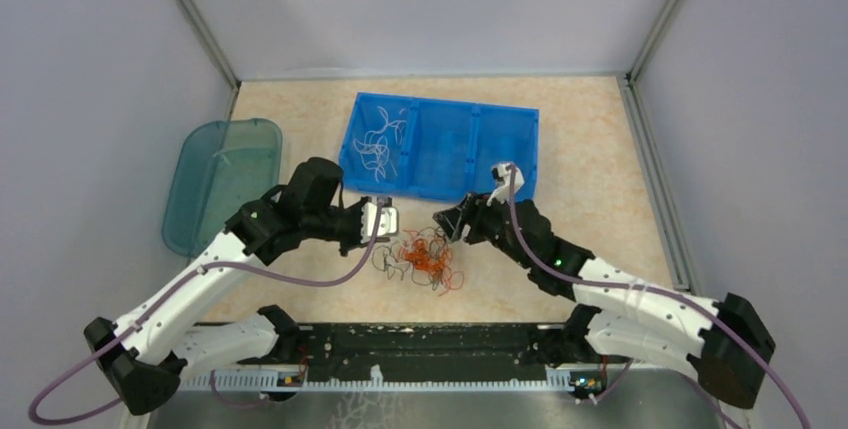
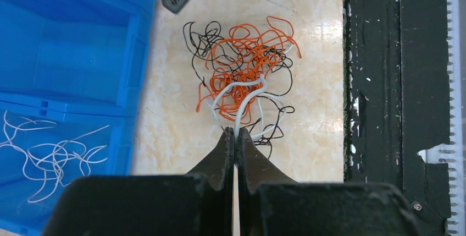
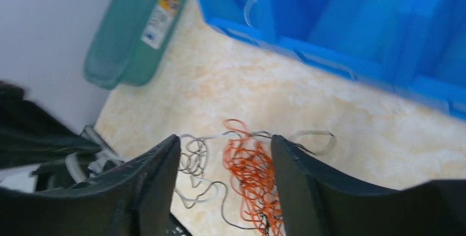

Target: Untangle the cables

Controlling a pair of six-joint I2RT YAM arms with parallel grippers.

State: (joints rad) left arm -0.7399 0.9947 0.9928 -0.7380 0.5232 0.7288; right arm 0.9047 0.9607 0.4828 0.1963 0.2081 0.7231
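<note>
The cables [image 1: 425, 254] are seen as one loose tangle of red-orange, black and white strands on the table [image 1: 600, 219]. In the top view it lies at 6 o'clock from the blue bin [image 1: 505, 139], and it is well apart from the bin's wall.

The left gripper [image 2: 236, 137] is placed at about 10 o'clock from the tangle. Its fingers are pressed together on a white strand [image 2: 242, 106], which is looped up into the red-orange mass.

The right gripper [image 3: 225, 145] is held at about 1 o'clock from the tangle. Its jaws are spread apart, nothing is gripped, and the red-orange strands are seen between them.

More white strands [image 2: 52, 156] are gathered in the bin's left compartment. A teal tub [image 1: 215, 184] is laid at 9 o'clock from the bin.
</note>
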